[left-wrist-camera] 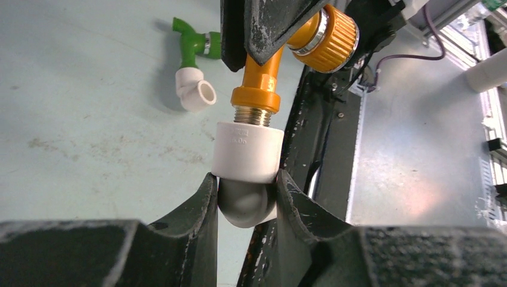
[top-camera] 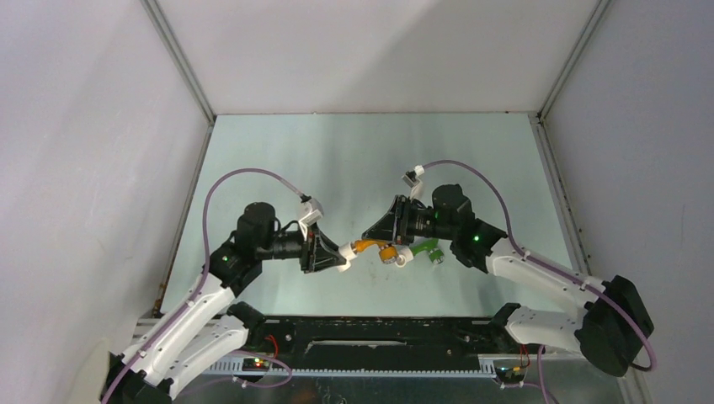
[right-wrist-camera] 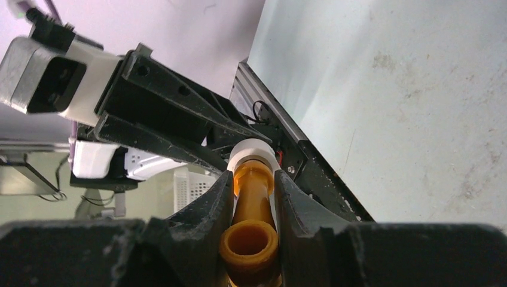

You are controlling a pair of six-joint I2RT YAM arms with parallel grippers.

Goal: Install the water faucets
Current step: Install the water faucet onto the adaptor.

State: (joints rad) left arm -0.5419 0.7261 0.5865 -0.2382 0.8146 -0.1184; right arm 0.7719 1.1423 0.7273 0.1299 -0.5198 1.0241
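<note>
The orange water faucet (top-camera: 369,247) hangs above the table between both grippers. Its brass thread sits in the mouth of a white elbow fitting (left-wrist-camera: 248,156). My left gripper (left-wrist-camera: 245,179) is shut on that elbow's rounded bend. My right gripper (right-wrist-camera: 253,179) is shut on the orange faucet (right-wrist-camera: 254,200) along its body, the open spout end toward the camera. The green water faucet (left-wrist-camera: 191,45) lies on the table, joined to a second white elbow (left-wrist-camera: 195,89), just in front of the right arm (top-camera: 425,250).
A black rail with cables (top-camera: 379,332) runs along the near table edge under the held parts. White enclosure walls (top-camera: 93,168) stand on the left, right and back. The pale green tabletop (top-camera: 370,160) stretches behind the grippers.
</note>
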